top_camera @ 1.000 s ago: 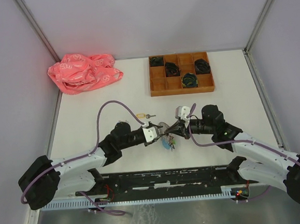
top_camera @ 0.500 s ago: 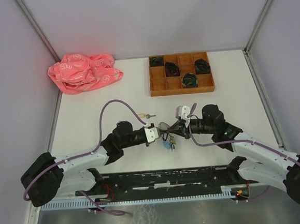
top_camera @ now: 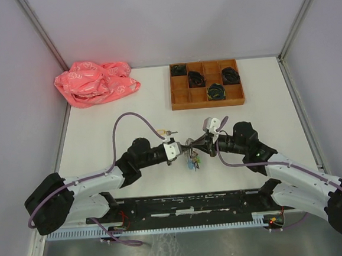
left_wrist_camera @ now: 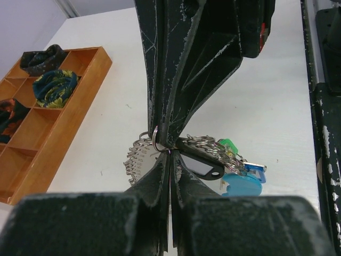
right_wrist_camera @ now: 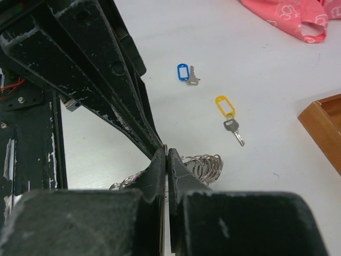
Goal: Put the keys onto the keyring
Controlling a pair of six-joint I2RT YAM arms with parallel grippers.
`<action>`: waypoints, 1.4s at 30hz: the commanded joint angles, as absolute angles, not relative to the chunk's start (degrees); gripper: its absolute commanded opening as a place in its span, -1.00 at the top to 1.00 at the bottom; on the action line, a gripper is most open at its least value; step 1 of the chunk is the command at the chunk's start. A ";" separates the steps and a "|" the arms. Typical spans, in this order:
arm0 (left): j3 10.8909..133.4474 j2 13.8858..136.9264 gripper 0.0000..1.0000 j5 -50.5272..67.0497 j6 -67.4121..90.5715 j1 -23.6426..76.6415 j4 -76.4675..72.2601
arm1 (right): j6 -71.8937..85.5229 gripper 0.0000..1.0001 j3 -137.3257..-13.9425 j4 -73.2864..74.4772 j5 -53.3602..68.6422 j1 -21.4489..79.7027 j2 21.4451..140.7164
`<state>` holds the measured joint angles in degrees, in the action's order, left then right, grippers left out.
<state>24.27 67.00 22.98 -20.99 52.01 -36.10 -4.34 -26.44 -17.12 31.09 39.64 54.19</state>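
Observation:
The keyring [top_camera: 192, 160] hangs between my two grippers, well above the table. In the left wrist view its silvery rings [left_wrist_camera: 137, 158] show with a black tag, a light-blue piece [left_wrist_camera: 242, 185] and a green tag. My left gripper [top_camera: 185, 146] is shut on the ring [left_wrist_camera: 170, 153]. My right gripper [top_camera: 195, 144] is shut on it from the opposite side [right_wrist_camera: 166, 153], tip to tip with the left. A yellow-tagged key [right_wrist_camera: 227, 111] and a blue-tagged key [right_wrist_camera: 185, 73] lie loose on the table. The yellow one also shows in the top view [top_camera: 162, 131].
A wooden compartment tray [top_camera: 207, 104] with black coiled bundles [top_camera: 195, 77] stands at the back, just right of centre. A crumpled pink bag [top_camera: 96, 81] lies at the far left. Grey walls enclose the white table on three sides.
The left gripper has closed on the keyring, and both grippers have risen slightly. The loose keys have not moved.

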 commanded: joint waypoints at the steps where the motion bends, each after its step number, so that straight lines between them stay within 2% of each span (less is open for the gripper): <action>1: 23.42 69.28 0.95 22.48 -12.53 52.60 -44.68 | -0.37 0.99 -24.76 -31.33 24.30 39.61 53.72; 8: 22.52 73.06 0.95 19.33 -4.04 53.12 -51.28 | 3.49 0.99 -20.91 -40.04 16.20 39.69 54.24; 14: 21.62 71.16 0.94 15.28 -2.84 53.21 -48.99 | 1.86 0.99 -22.09 -32.67 9.47 39.68 52.76; 19: 21.35 69.60 0.76 12.95 -1.40 53.18 -45.93 | 4.69 0.99 -21.22 -30.83 1.69 39.49 53.37; 21: 20.85 69.46 0.64 12.05 0.25 53.20 -45.97 | 6.37 0.99 -20.87 -31.43 -0.46 39.50 54.56; 24: 19.95 68.37 0.36 9.75 2.82 53.25 -45.52 | 9.18 0.98 -19.90 -32.63 -4.90 39.26 56.79; 25: 19.61 67.12 0.20 7.53 4.23 53.17 -43.97 | 11.03 0.98 -19.27 -33.51 -7.87 39.04 57.75; 32: 20.69 60.48 -0.29 -3.30 9.66 50.70 -32.11 | 18.95 0.89 -15.76 -35.77 -17.52 36.66 62.30; 38: 23.13 55.46 -0.46 -5.47 19.13 41.17 -18.30 | 28.77 0.71 -14.95 -28.69 -26.25 34.82 63.82; 42: 24.70 50.26 -0.73 -8.15 27.63 35.11 -8.90 | 30.89 0.39 -15.53 -19.55 -31.15 34.72 60.26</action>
